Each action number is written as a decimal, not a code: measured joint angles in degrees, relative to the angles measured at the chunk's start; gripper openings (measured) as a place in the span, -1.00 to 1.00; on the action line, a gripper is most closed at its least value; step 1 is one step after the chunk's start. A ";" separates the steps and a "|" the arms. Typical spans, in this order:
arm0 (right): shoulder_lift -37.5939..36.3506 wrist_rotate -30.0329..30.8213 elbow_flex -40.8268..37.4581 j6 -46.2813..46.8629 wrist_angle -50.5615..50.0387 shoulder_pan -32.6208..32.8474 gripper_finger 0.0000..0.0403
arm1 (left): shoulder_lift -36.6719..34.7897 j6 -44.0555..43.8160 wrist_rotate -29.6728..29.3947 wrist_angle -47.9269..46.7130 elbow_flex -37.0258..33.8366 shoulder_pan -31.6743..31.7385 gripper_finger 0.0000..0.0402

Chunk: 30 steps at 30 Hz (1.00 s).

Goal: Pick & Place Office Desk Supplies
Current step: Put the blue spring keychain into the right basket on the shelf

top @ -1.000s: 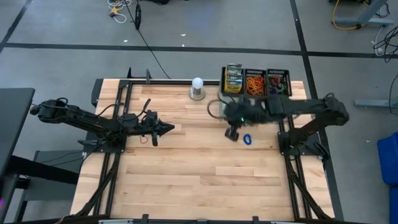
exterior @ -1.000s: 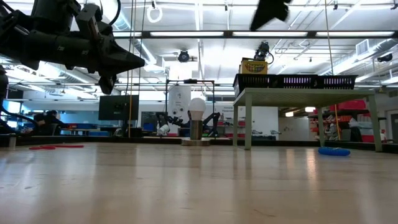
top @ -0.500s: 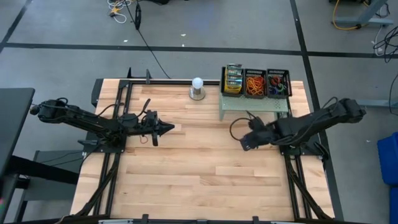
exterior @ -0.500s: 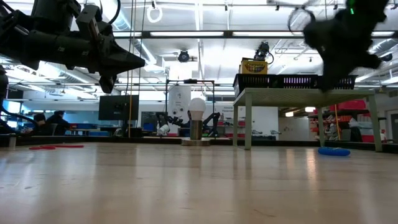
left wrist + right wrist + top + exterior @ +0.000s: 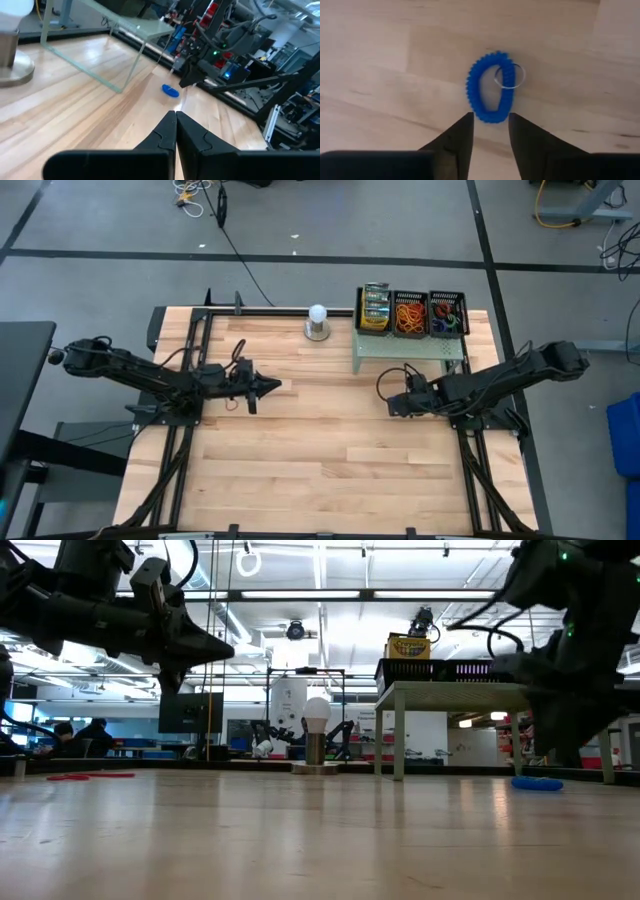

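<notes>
A blue coil loop with a small metal ring lies flat on the wood table, right of centre; it also shows in the low view as the coil. My right gripper points steeply down just above it, open, a fingertip at either side of the coil's near end, touching nothing. In the high view this gripper hides the coil. My left gripper hovers level above the table's left half, shut and empty. A red rubber band lies flat on the table below it.
A pale green riser stands at the back right, bearing three black baskets: a crayon box, orange bands, mixed bands. A white ball on a metal base stands at the far edge. Bare wood lies toward the near edge.
My right gripper has come down from high beside the riser to just above the blue coil, shifting a little toward the table's right and near edges, and its wrist has rolled. The coil has stayed where it lay.
</notes>
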 joint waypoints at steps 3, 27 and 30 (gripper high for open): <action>0.00 0.01 -2.33 -0.32 2.18 -0.59 -0.33 | 1.01 -0.29 0.02 -0.05 0.00 0.00 -0.96; 0.08 1.30 0.12 -6.91 1.96 -2.05 -0.89 | 4.98 -3.41 -0.44 2.82 0.00 -0.02 -0.95; 0.11 2.35 9.49 -8.77 -8.88 0.17 -0.90 | 4.96 -3.22 -1.42 2.97 0.00 -0.02 -0.95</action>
